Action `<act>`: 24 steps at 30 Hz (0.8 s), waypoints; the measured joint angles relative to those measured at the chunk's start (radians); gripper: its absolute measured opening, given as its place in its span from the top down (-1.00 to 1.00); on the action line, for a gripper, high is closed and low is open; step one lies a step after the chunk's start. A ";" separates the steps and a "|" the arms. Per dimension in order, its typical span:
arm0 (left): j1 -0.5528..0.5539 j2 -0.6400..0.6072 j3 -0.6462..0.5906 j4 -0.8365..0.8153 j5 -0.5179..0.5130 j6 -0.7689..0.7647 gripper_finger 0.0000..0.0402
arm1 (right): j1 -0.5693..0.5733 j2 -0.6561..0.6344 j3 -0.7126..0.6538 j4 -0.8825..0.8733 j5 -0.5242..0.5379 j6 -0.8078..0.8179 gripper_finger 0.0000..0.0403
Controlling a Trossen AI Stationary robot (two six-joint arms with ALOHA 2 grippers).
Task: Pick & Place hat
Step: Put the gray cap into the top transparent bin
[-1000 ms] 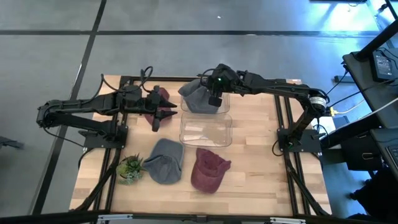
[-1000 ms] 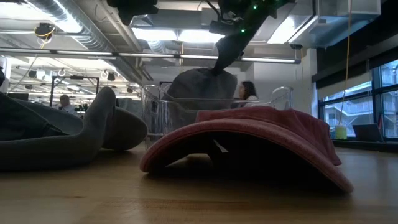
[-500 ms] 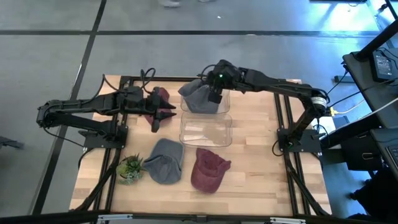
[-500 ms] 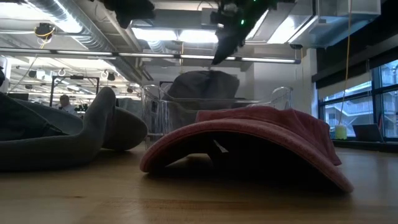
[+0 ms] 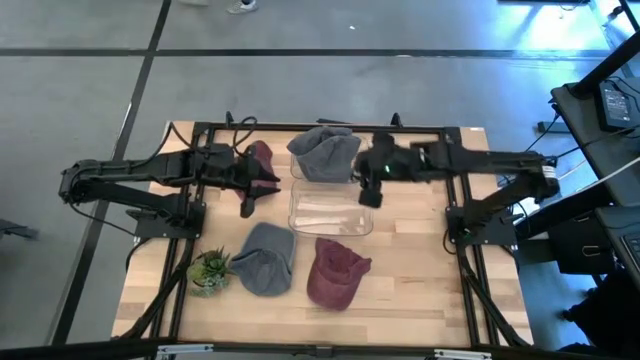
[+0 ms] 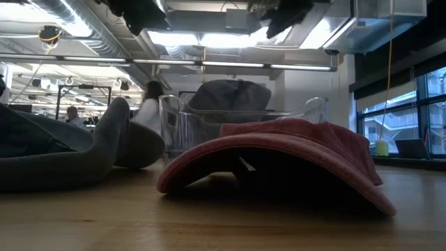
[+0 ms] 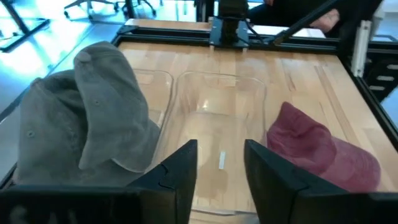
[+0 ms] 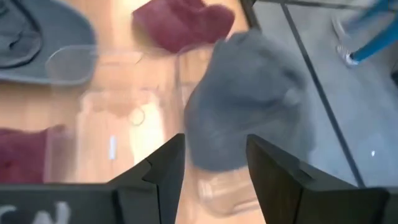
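Observation:
A grey hat (image 5: 322,152) (image 8: 249,106) (image 6: 230,94) lies crown up in the far clear bin (image 5: 356,170), bulging over its rim. My right gripper (image 5: 368,190) (image 8: 214,158) hovers open beside it, above the bins' right side, touching nothing. My left gripper (image 5: 260,186) (image 7: 221,165) hangs open left of the bins, just in front of a maroon hat (image 5: 260,154). A second grey hat (image 5: 265,258) and a second maroon hat (image 5: 335,272) (image 6: 279,160) rest on the table near its near edge.
The near clear bin (image 5: 330,210) (image 7: 217,124) stands against the far bin with nothing in it. A small potted plant (image 5: 210,270) sits at the near left. A black frame (image 5: 455,200) borders the wooden table. People show in the room beyond.
My right gripper let go of the grey hat over the far bin, rose, and drew back toward the table's right and near edges. The hat stayed in the bin.

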 joint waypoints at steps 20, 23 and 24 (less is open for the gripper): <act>-0.033 0.030 -0.001 -0.021 0.000 0.000 0.35 | 0.358 -0.201 -0.434 0.016 0.314 0.501 0.16; -0.033 0.049 -0.001 -0.033 0.000 -0.002 0.27 | 0.358 -0.198 -0.450 0.023 0.316 0.495 0.16; -0.033 0.058 -0.001 -0.037 0.001 -0.001 0.22 | 0.358 -0.199 -0.453 0.027 0.328 0.491 0.16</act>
